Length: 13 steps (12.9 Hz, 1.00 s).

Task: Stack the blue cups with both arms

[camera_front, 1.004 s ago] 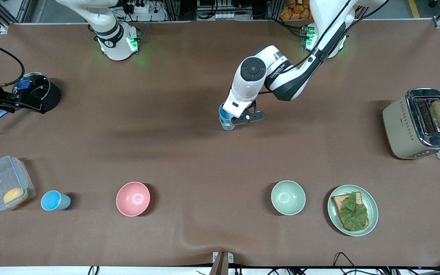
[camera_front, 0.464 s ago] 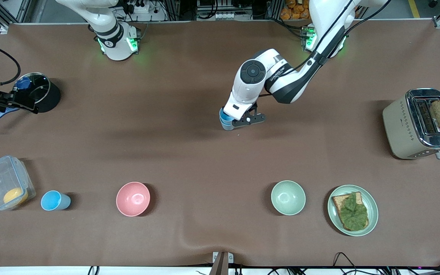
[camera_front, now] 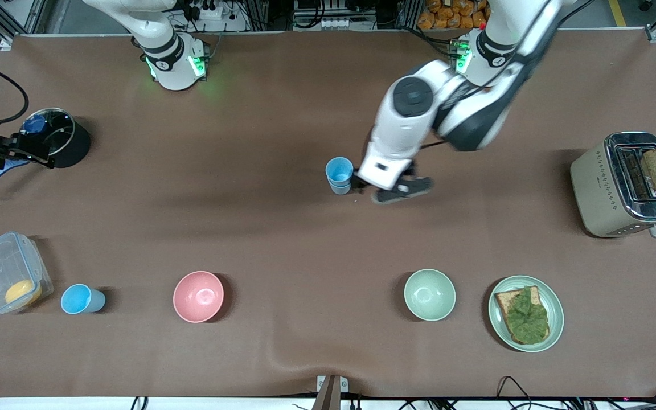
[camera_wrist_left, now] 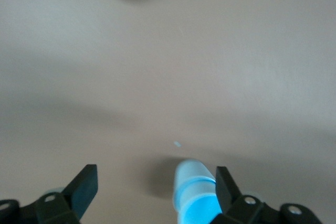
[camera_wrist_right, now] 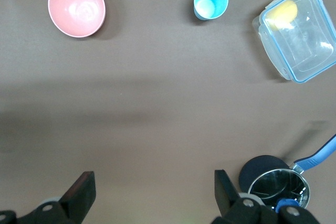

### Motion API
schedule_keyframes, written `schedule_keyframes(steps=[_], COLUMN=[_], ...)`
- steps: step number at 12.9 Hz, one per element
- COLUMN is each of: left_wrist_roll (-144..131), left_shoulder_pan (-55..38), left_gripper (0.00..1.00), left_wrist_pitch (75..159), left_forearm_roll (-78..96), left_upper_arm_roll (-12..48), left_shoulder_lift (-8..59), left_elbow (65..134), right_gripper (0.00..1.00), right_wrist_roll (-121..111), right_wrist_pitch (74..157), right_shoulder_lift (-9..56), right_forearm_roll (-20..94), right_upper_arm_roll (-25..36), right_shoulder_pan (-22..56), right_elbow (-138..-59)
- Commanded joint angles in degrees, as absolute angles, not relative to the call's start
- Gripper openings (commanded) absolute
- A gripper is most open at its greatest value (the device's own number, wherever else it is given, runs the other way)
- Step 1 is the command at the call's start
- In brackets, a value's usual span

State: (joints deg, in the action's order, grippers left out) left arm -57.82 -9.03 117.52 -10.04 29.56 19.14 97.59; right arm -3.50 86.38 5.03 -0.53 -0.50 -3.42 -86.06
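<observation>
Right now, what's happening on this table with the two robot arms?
The left gripper is open beside a stack of two blue cups standing mid-table, holding nothing. The right gripper waits open over the table's edge beside the black pot. A third blue cup stands alone between the clear food container and the pink bowl.

Pink bowl, green bowl, toaster.
</observation>
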Motion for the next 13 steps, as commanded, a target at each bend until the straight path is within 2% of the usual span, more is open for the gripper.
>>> schedule_keyframes(steps=[1,3,7,11,13], left_wrist_roll=[-49.7,-44.5,-34.6,-21.0,-17.3], left_shoulder_pan=[-2.7,1.6,8.2,13.3,13.1], left_gripper=[1.00,1.00,1.00,1.00,1.00], left_wrist_pitch=[107.3,104.2,97.9,94.3,93.0], left_forearm_roll=[-11.3,-11.3,-9.6,-6.3,-3.9], left_upper_arm_roll=[30.1,30.1,30.2,30.0,26.3], left_shoulder_lift=[16.4,14.7,7.5,5.1,3.5], left_elbow=[90.9,88.7,88.4,85.3,85.6], right_gripper=[1.00,1.00,1.00,1.00,1.00], right_wrist_roll=[-4.2,-4.2,-3.4,-3.4,-3.3], right_wrist_pitch=[86.0,86.0,85.6,85.4,85.4], right_shoulder_lift=[5.4,5.4,5.4,5.3,5.3], right_forearm_roll=[-1.3,-1.4,-1.4,-1.3,-1.3], right_upper_arm_roll=[-1.3,-1.3,-1.3,-1.4,-1.4], right_shoulder_pan=[-4.0,-4.0,-3.9,-3.9,-3.8], right_elbow=[-84.9,-84.9,-84.9,-85.0,-85.0])
